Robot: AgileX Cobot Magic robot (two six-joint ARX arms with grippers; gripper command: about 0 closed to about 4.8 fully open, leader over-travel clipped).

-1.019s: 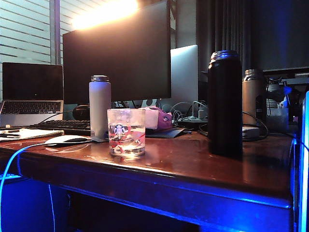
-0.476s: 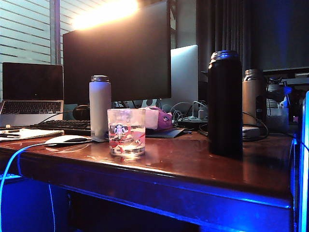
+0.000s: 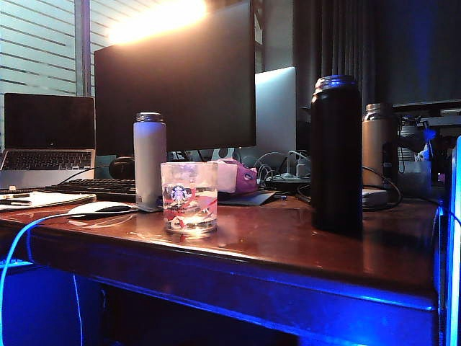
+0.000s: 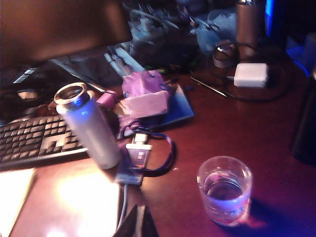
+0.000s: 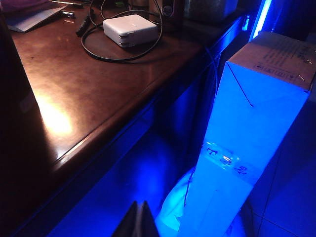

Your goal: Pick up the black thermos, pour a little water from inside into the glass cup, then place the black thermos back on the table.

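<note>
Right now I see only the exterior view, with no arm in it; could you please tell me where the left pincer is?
Observer: The left pincer hangs shut over the table, with the white bottle on one side and the glass cup on the other.
Operator: And the right pincer?
Observer: The right pincer is shut, off the table's edge, beside a cardboard box.
Operator: Is the black thermos held?
Observer: No, the black thermos stands beyond the cup, clear of the left pincer.

Low front view, high left wrist view share the table (image 3: 288,245).
</note>
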